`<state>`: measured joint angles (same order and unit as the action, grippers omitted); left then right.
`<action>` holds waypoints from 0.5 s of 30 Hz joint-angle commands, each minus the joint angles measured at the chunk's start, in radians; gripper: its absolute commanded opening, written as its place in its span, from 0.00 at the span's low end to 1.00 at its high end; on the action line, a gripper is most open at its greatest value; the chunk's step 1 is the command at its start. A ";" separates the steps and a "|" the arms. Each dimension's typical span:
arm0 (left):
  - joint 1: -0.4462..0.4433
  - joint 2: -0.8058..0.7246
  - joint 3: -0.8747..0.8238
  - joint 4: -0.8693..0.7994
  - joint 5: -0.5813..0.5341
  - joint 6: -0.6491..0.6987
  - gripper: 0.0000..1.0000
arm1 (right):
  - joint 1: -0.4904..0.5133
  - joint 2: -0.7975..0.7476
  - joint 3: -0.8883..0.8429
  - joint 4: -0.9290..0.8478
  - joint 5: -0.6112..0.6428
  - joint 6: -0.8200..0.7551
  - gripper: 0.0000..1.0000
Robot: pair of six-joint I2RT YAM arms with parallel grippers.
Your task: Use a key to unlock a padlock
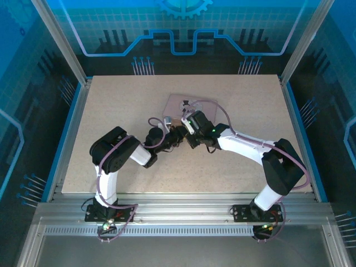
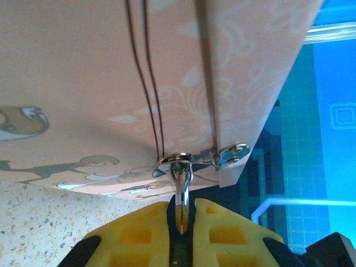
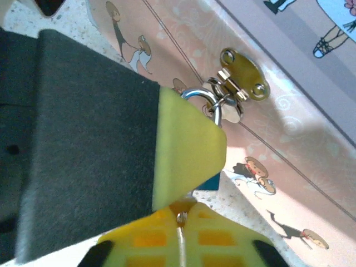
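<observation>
Left gripper (image 2: 181, 210) clamps the padlock (image 3: 212, 181), shackle (image 2: 181, 179) looped through the tin (image 2: 83, 67)'s hasp (image 3: 243, 75); right gripper (image 3: 179, 214) pinches the key (image 3: 179, 235), unlocking apparently not yet done.

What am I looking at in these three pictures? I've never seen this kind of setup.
Two white robot arms are bolted at the near edge of a speckled table. One picture looks down from above. The other two come from cameras on each wrist. A pink tin with cartoon figures lies on the table, and a small padlock is hooked through its metal clasp. The left tool, with yellow pads, pinches the padlock. The right tool pinches a thin metal sliver, apparently the key, close to the lock.
</observation>
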<state>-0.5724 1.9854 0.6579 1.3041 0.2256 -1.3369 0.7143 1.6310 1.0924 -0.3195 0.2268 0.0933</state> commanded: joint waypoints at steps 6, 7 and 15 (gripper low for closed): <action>-0.010 -0.017 -0.021 0.095 0.014 0.016 0.16 | -0.026 0.030 -0.043 0.063 -0.199 0.061 0.00; -0.011 -0.012 -0.025 0.095 0.012 0.017 0.16 | -0.026 0.034 -0.057 0.076 -0.207 0.066 0.00; -0.011 0.006 -0.094 0.095 -0.041 0.028 0.37 | -0.029 0.065 -0.128 0.165 -0.231 0.065 0.00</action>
<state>-0.5785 1.9900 0.5842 1.2945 0.2161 -1.3289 0.6865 1.6588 0.9810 -0.1852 0.0456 0.1493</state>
